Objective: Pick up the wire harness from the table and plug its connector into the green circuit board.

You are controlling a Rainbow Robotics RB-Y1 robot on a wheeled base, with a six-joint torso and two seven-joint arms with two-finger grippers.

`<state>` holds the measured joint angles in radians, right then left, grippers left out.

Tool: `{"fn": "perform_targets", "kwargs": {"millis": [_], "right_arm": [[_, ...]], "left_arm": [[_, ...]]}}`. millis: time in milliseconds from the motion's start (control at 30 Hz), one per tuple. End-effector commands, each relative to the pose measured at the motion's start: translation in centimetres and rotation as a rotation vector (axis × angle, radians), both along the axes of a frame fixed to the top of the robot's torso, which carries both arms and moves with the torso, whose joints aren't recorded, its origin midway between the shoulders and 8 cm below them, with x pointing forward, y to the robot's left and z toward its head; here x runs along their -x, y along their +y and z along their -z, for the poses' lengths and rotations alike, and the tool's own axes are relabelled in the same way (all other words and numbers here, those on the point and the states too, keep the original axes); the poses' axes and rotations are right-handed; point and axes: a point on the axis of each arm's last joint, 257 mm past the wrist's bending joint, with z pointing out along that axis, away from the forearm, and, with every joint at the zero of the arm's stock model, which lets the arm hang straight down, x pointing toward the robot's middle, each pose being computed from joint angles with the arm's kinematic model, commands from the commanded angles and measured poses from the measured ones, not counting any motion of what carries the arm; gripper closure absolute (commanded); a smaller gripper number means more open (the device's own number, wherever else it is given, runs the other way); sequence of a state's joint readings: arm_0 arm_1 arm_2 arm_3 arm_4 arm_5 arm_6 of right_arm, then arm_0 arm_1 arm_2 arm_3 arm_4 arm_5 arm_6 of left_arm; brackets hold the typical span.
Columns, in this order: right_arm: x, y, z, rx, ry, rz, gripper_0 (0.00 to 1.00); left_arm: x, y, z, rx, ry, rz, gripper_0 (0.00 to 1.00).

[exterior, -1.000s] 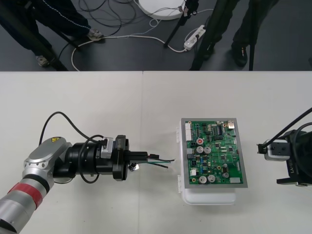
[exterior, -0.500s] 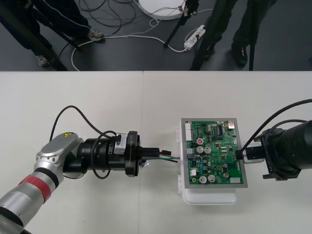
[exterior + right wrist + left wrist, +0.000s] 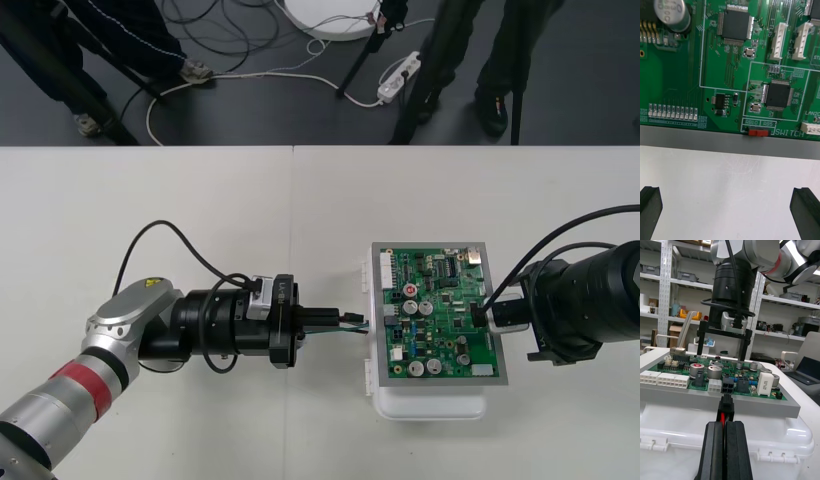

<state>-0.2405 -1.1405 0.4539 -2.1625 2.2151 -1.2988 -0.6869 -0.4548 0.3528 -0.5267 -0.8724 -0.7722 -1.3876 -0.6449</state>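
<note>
The green circuit board (image 3: 436, 325) sits on its white base (image 3: 428, 405) right of the table's middle. My left gripper (image 3: 345, 321) points at the board's left edge, shut on the wire harness (image 3: 358, 325). In the left wrist view red and black wires run between the shut fingers (image 3: 713, 450). The black plug (image 3: 726, 403) sticks out just short of the board's grey rim, in line with a black socket (image 3: 728, 384). My right gripper (image 3: 484, 316) hovers over the board's right edge; its fingers (image 3: 650, 210) stand far apart, open, above bare table beside the board (image 3: 715, 56).
Tall capacitors (image 3: 715, 372) and white connectors (image 3: 664, 380) stand on the board around the black socket. The right gripper (image 3: 724, 338) hangs over the board's far side. A black cable (image 3: 165, 245) loops above the left arm. Bare table lies behind and in front of the board.
The left gripper has carried the harness rightwards, up to the board's left edge. The right gripper has moved left from the table's side to the board's right edge.
</note>
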Motion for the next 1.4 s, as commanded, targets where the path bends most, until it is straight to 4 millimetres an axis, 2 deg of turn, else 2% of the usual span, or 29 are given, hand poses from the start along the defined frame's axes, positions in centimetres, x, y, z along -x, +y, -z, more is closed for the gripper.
{"fn": "perform_targets", "kwargs": {"millis": [33,300,633,1000,1400], "right_arm": [[-1.3,-0.5,-1.1,0.0,-0.017,0.058,0.0],[-1.8,0.6,-0.8,0.001,-0.02,0.103,0.0],[-2.1,0.8,-0.9,0.015,-0.026,0.08,0.0],[-2.3,1.6,-1.0,0.008,-0.023,0.069,0.0],[-2.5,2.5,-0.7,0.018,-0.017,0.045,0.0]], "left_arm": [[-0.3,-2.5,-1.8,0.035,-0.03,0.021,1.0],[-0.2,-2.9,-2.0,0.039,-0.027,0.025,1.0],[-0.8,-3.5,-2.0,0.036,-0.023,0.004,1.0],[-0.6,-4.6,-1.8,0.028,-0.02,0.011,1.0],[-0.2,-4.7,-1.6,0.025,-0.013,0.019,1.0]]}}
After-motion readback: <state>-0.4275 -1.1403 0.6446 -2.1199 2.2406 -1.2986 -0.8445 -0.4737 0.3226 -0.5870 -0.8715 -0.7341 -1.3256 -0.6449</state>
